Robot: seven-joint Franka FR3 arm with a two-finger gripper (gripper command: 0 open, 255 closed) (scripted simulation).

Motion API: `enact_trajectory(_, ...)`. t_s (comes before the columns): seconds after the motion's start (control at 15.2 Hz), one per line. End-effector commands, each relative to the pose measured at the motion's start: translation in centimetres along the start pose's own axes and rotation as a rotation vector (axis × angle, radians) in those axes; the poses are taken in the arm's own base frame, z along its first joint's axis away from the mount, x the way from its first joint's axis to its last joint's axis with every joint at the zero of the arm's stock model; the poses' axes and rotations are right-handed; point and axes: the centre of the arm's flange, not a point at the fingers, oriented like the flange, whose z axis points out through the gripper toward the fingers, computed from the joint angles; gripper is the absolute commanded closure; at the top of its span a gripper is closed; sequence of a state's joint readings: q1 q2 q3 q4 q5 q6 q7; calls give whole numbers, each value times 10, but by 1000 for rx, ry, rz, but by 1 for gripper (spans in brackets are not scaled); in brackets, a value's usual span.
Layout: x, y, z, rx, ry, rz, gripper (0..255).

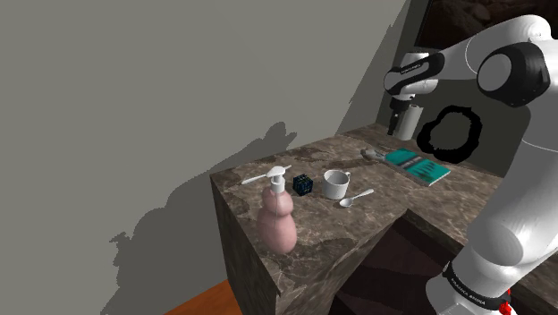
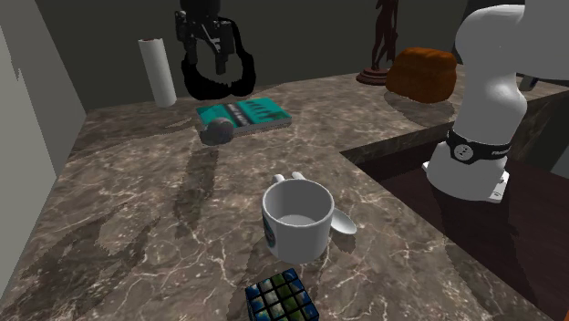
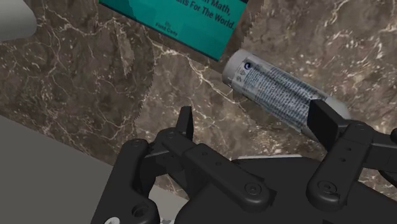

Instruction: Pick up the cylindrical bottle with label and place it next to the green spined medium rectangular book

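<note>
The cylindrical bottle (image 3: pixel 273 86), grey with a printed label, lies on its side on the marble counter, its end close to a corner of the teal book (image 3: pixel 184 19). The bottle (image 2: pixel 217 133) rests just in front of the book (image 2: pixel 243 113) in the second exterior view, and the bottle (image 1: pixel 373 154) sits at the book's (image 1: pixel 420 166) left end in the shoulder view. My black gripper (image 3: pixel 256 121) hangs open above them, holding nothing. It is raised well off the counter (image 2: pixel 208 50), near the back wall (image 1: pixel 400 116).
A white upright roll (image 2: pixel 158 71) and a black ring-shaped object (image 2: pixel 217 80) stand behind the book. Nearer the front are a white mug (image 2: pixel 297 219), a spoon (image 1: pixel 355 198), a colour cube (image 2: pixel 283 299) and a pink dispenser (image 1: pixel 277 219). A brown loaf-like object (image 2: pixel 421 71) sits at the back right.
</note>
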State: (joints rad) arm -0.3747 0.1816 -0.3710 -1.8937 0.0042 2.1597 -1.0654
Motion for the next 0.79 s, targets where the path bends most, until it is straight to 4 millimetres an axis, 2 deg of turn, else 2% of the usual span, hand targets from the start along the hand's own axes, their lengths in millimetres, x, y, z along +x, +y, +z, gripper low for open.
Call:
enact_trajectory(0.0, 0, 0, -12, 0, 0, 0, 0)
enact_trajectory(0.2, 0, 0, -49, 0, 0, 0, 0)
enact_trajectory(0.73, 0, 0, -49, 0, 0, 0, 0)
